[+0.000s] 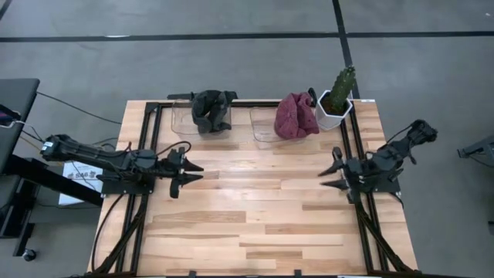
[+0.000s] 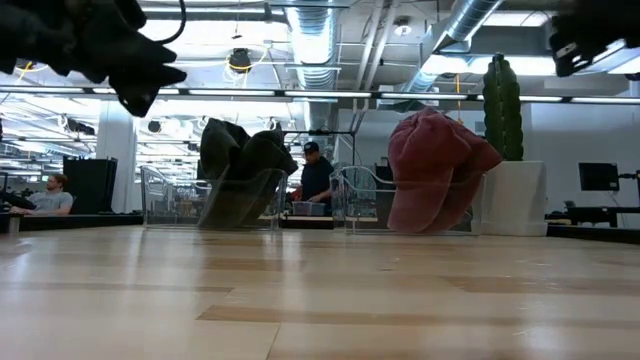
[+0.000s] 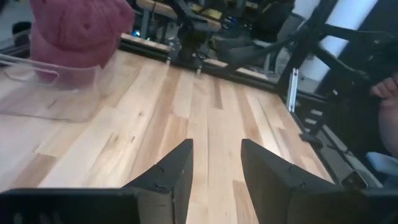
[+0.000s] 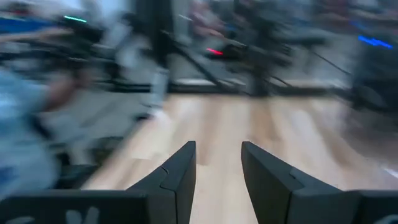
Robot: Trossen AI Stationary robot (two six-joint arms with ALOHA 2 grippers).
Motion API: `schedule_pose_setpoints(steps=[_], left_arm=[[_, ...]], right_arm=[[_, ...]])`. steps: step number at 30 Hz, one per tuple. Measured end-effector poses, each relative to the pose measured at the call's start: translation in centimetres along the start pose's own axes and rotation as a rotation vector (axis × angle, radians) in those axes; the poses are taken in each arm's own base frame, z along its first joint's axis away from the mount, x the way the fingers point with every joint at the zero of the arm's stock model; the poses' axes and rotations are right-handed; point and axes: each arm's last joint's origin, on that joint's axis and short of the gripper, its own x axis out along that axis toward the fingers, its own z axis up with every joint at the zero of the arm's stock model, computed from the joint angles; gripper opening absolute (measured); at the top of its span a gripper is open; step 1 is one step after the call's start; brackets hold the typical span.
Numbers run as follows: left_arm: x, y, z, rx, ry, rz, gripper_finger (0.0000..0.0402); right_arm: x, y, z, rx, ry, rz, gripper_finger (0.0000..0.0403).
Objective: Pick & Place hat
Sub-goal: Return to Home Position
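A dark green-black hat [image 1: 212,110] sits crumpled in the left clear bin [image 1: 181,120], sticking up above its rim; it also shows in the low view [image 2: 240,165]. A maroon hat [image 1: 296,116] sits in the right clear bin [image 1: 262,127], draped over its right wall; the left wrist view shows this hat [image 3: 74,28] too. My left gripper [image 1: 194,172] hovers open over the table's left side. My right gripper [image 1: 330,177] hovers open over the right side. Neither touches anything.
A cactus [image 1: 340,89] in a white pot [image 1: 333,113] stands at the far right corner beside the maroon hat's bin. Black frame rails [image 1: 154,143] run along the table's edges. Bare wood [image 1: 255,208] lies between the grippers. People sit in the room behind [image 2: 315,175].
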Motion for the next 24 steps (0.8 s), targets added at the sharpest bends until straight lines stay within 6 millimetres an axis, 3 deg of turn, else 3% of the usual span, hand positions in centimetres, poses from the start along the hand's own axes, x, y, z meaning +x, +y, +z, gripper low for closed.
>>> schedule_pose_setpoints(steps=[6,9,17,24], left_arm=[[0.0,0.4,-1.8,-0.001,-0.051,-0.026,0.0132],[-0.2,0.6,-3.2,0.018,-0.089,-0.054,0.0132],[-0.4,0.3,-4.2,0.083,-0.091,-0.104,0.0132],[-0.4,0.0,-4.4,0.115,-0.081,-0.123,0.0132]], right_arm=[[-2.1,0.2,-1.5,-0.100,-0.164,0.374,0.0118],[-2.0,0.6,-2.1,-0.153,-0.132,0.499,0.0118],[-1.9,0.6,-2.6,-0.163,-0.106,0.497,0.0118],[-0.7,0.8,-5.0,-0.166,-0.055,0.459,0.0118]])
